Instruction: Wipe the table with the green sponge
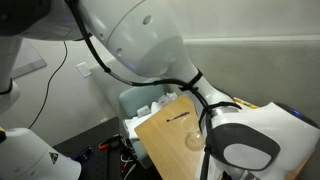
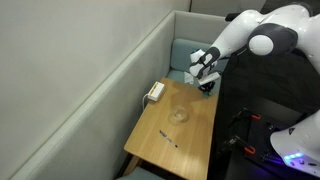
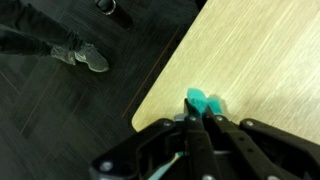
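The gripper (image 3: 193, 118) has its dark, angular fingers drawn together on the green sponge (image 3: 204, 102), a small teal pad with a soft matte look that sticks out just past the fingertips. The sponge sits against the counter (image 3: 262, 50) close to its long edge. The counter is a flat rectangular slab of pale tan wood grain with fine straight streaks and a rounded corner. Beyond the edge lies a dark speckled floor (image 3: 60, 120), and a grey shoe (image 3: 92, 60) stands on it, well apart from the counter.

In an exterior view the gripper (image 2: 205, 86) hangs over the counter's (image 2: 190, 135) far end, just beside a pale blue-green booth bench with an upholstered cushion. A white oblong box (image 2: 155, 92) lies along the wall side. A clear round glass (image 2: 180, 114) stands upright near the middle, and a thin dark object (image 2: 166, 135) lies flat further along. The arm (image 2: 262, 28) is glossy white with rounded joints.
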